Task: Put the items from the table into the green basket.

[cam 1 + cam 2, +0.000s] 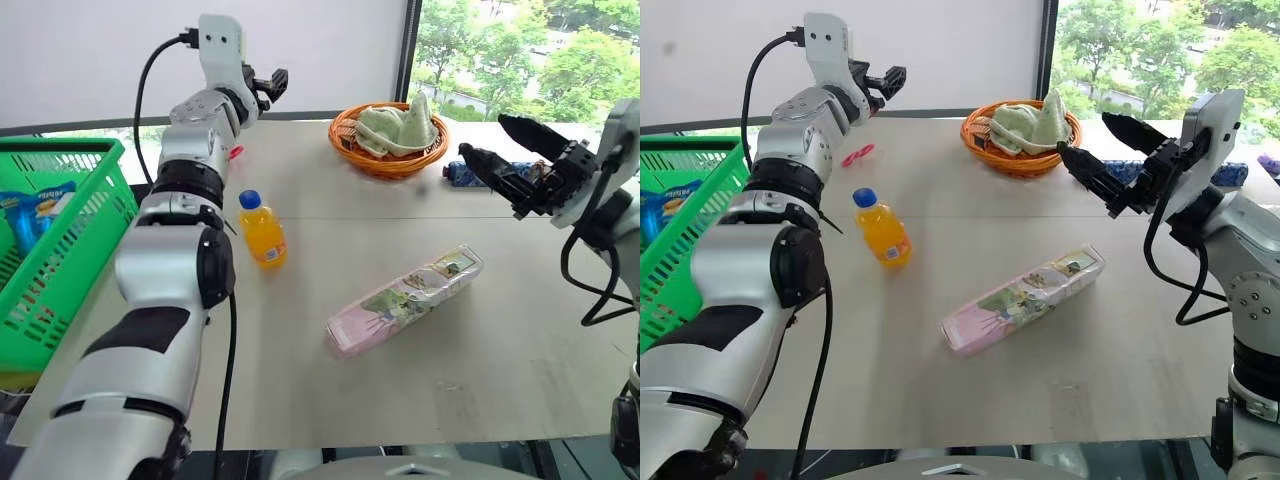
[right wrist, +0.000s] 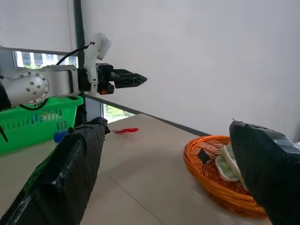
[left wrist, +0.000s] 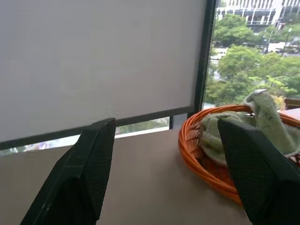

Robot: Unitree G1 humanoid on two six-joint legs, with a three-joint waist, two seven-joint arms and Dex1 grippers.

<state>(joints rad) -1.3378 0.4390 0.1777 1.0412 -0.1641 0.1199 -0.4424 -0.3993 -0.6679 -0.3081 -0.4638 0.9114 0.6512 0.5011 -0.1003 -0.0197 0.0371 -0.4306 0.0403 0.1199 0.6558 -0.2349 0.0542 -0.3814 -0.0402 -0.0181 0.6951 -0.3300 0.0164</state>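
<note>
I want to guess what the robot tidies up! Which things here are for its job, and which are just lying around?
For the job:
- small orange drink bottle with blue cap
- red-handled scissors
- long pink flower-printed pack
- bright green plastic basket
- grey-beige table

Just lying about:
- round orange wicker basket holding pale green cloth
- blue packets already in the green basket
</note>
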